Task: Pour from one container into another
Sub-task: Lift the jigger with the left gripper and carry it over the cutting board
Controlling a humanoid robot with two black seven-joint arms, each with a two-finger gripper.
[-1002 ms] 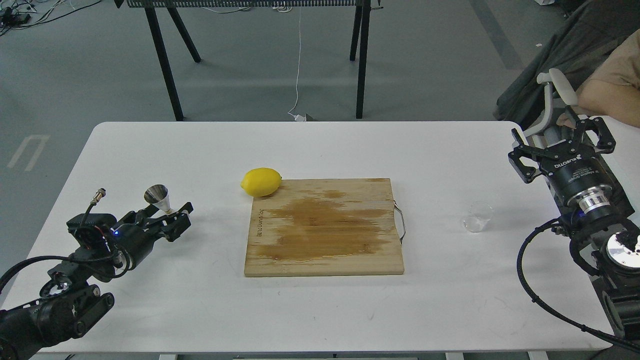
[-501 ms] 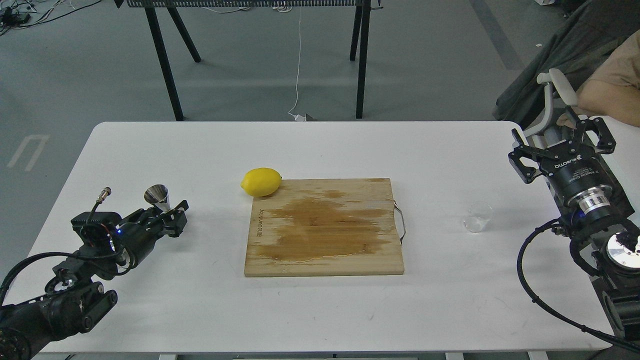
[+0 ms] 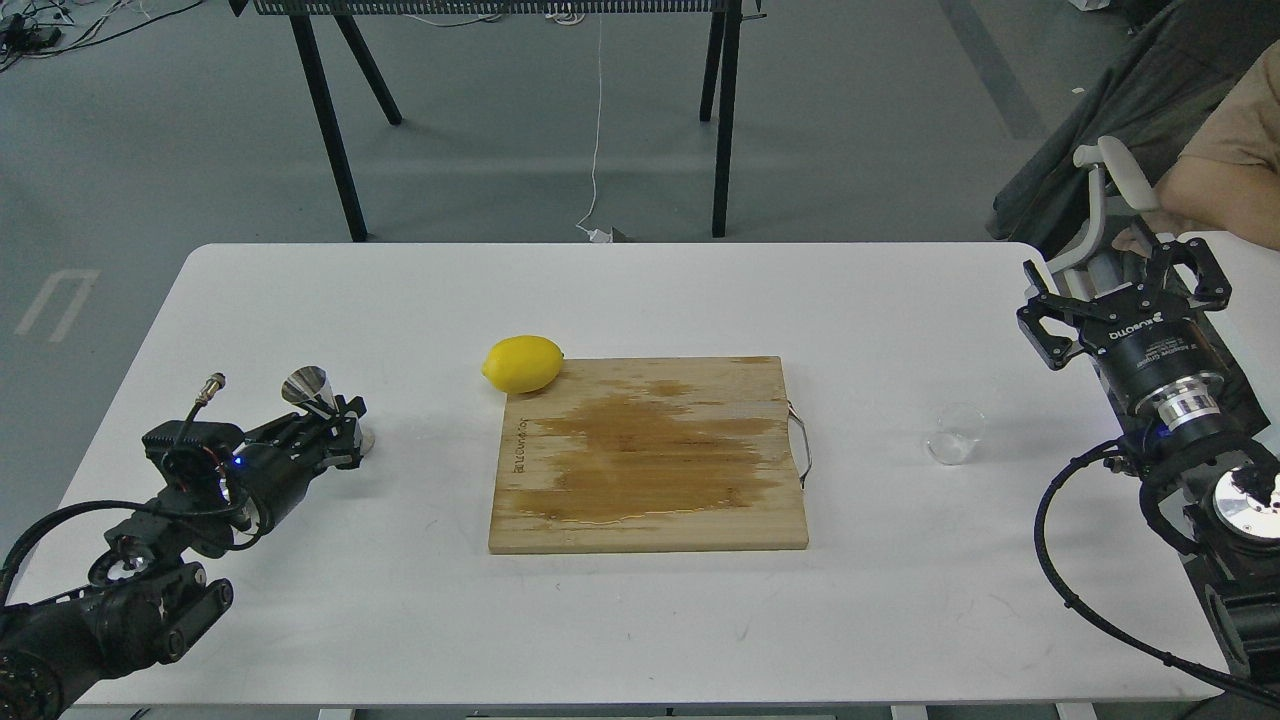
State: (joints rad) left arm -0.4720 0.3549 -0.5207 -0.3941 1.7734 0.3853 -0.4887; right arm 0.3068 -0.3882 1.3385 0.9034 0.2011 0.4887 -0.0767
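The shiny steel jigger (image 3: 309,387) stands at the table's left side, leaning a little to the left, its base showing just right of my left gripper (image 3: 345,432). The gripper's dark fingers cover the jigger's narrow waist; I cannot make out whether they are closed on it. The tiny clear glass cup (image 3: 955,435) sits on the table at the right, beyond the board's handle. My right gripper (image 3: 1120,292) hangs open above the table's right edge, up and to the right of the cup, with nothing in it.
A wooden cutting board (image 3: 648,455) with a large wet stain lies in the middle, its metal handle (image 3: 803,445) pointing toward the cup. A lemon (image 3: 522,363) rests at the board's far left corner. A person's arm (image 3: 1225,170) shows at the far right.
My left gripper has drawn back to the left, its fingers now around the jigger's waist. The jigger has shifted slightly left and tilted, its base now visible. The right arm barely moved.
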